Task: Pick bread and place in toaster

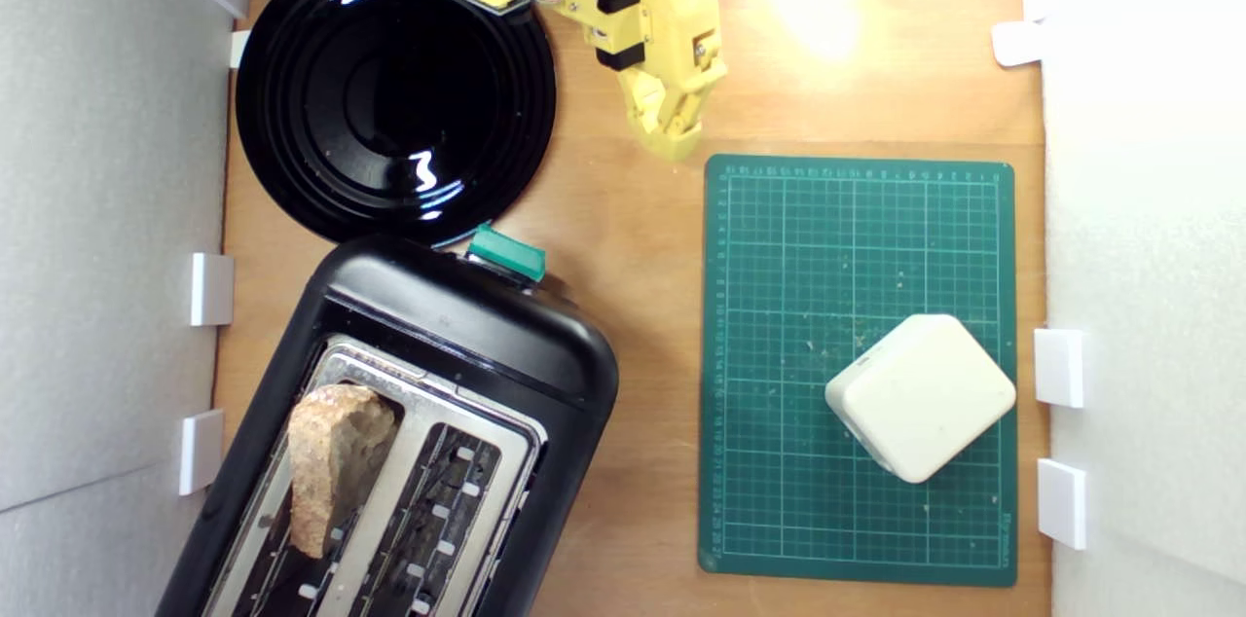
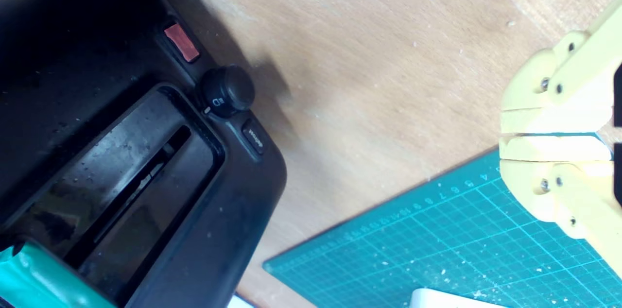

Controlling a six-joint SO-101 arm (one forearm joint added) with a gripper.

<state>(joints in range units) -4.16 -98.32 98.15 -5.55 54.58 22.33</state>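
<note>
bread upright in toaster slot nearer exterior view's left, lengthwise along it, end effector clenched, empty

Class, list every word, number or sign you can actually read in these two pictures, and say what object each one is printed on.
Cutting mat: ruler numbers along its edges, too small and blurred to read in either view.
Toaster dial: small white marking, too blurred to read.
Toaster button beside the dial: a white word, too blurred to read.
Red patch on the toaster: no text visible.
Nothing can be quoted with confidence.
</note>
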